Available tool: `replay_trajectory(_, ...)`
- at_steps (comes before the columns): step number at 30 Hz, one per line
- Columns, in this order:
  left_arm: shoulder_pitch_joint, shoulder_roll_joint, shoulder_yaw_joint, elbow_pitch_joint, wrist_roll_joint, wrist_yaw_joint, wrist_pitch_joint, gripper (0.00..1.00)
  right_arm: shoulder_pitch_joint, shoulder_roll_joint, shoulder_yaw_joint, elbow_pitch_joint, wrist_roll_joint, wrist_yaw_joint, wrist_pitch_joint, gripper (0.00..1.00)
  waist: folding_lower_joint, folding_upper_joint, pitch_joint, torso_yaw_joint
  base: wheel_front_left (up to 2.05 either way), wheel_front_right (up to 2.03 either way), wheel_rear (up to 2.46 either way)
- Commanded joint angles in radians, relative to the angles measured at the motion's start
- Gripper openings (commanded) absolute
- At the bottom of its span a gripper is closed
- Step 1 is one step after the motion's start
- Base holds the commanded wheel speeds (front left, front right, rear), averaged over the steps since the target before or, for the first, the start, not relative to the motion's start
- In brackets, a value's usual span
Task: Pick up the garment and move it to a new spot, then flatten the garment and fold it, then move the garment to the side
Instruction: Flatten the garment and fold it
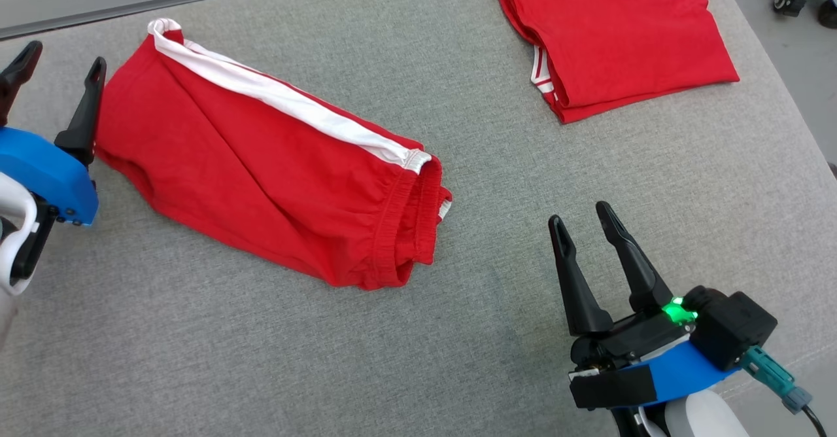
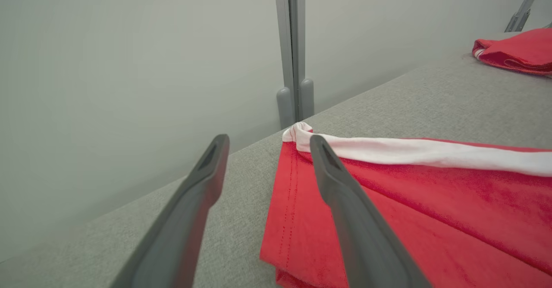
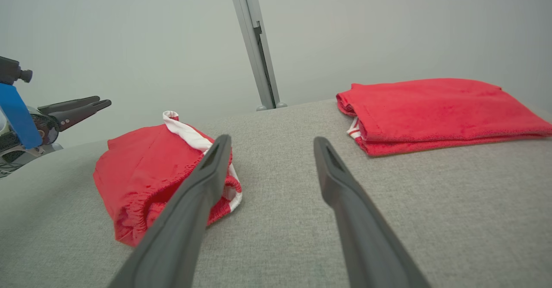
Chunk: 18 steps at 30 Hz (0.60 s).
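The left gripper point(image 1: 64, 59) stands at the far left, its two slim, tapering dark fingers spread wide and empty. One finger reaches over the stitched hem of the shorts point(image 1: 261, 162); whether it touches cannot be told. The shorts are soft red knit, folded lengthwise into a long band that lies aslant on the left half of the pad point(image 1: 497, 241), a flat surface of coarse grey weave. A white stripe runs along their upper edge, curling at the hem end. The gathered, ribbed waistband forms the right end. At the lower right the right gripper point(image 1: 579, 214) is also spread wide and empty, over bare pad and apart from the waistband. In the far right corner lies a stack point(image 1: 621, 38) of red cloth, flat and squarish, with white-striped trim showing at its left edge.
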Motion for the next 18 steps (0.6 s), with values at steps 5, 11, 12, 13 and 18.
replay_trajectory(5,0.013,0.015,-0.04,0.017,-0.067,-0.006,0.058,1.0,-0.034,-0.001,0.015,0.009,0.008,0.0,0.0,1.0,0.0001,0.0,0.024,-0.009,0.0,0.0,0.0)
replay_trajectory(11,0.021,0.041,-0.104,0.018,-0.174,-0.007,0.121,1.0,-0.053,-0.001,0.026,0.026,0.014,0.0,-0.005,1.0,0.0001,0.0,0.05,-0.018,0.0,0.0,0.0)
replay_trajectory(12,0.02,0.043,-0.114,0.018,-0.188,-0.007,0.132,1.0,-0.053,-0.001,0.026,0.029,0.016,0.0,-0.004,1.0,0.0001,0.0,0.052,-0.019,0.0,0.0,0.0)
replay_trajectory(13,0.018,0.047,-0.124,0.019,-0.201,-0.007,0.146,1.0,-0.052,-0.001,0.025,0.033,0.016,0.0,-0.005,1.0,0.0001,0.0,0.054,-0.019,0.0,0.0,0.0)
replay_trajectory(18,0.004,0.058,-0.177,0.024,-0.253,-0.007,0.205,1.0,-0.062,-0.001,0.027,0.044,0.022,0.0,-0.009,1.0,0.0001,0.0,0.057,-0.018,0.0,0.0,0.0)
